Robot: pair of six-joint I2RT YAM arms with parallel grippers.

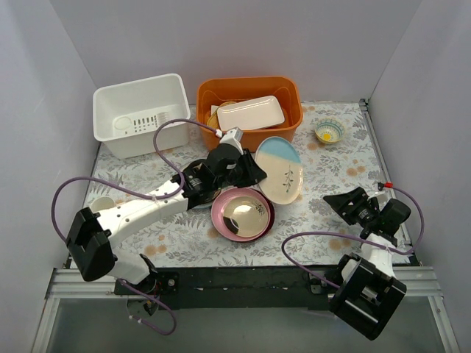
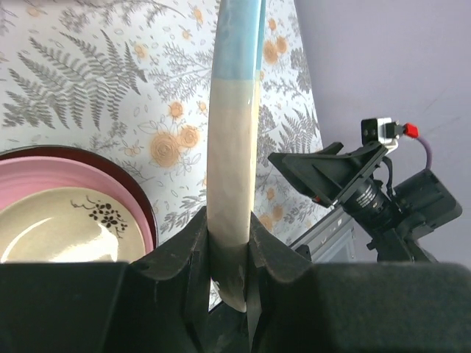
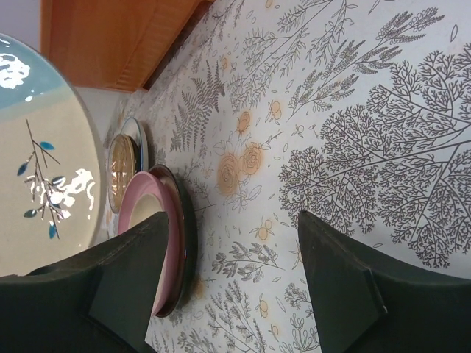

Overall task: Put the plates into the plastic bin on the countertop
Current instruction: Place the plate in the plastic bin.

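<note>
The pale blue-and-cream plate is being gripped at its rim by the left gripper, with the jaws pressed against both faces of the edge. It is being carried tilted up on edge, clear of the countertop and just beside the pink-rimmed plate, which is lying on a dark one. The right gripper is being held spread and empty above the countertop, well apart from any plate. The plastic bin is standing at the far left, and no plate is being seen inside it. The held plate is judged to be glazed ceramic — stiff, slick, fairly heavy for a pinch on a thin rim, and liable to chip if knocked. Because only one spot on the rim is being clamped, a sharp move is judged likely to make it pivot or slide between the pads. The plates lying flat are probably best taken likewise — at a raised, overhanging rim, since the flat faces offer nothing to pinch.
</note>
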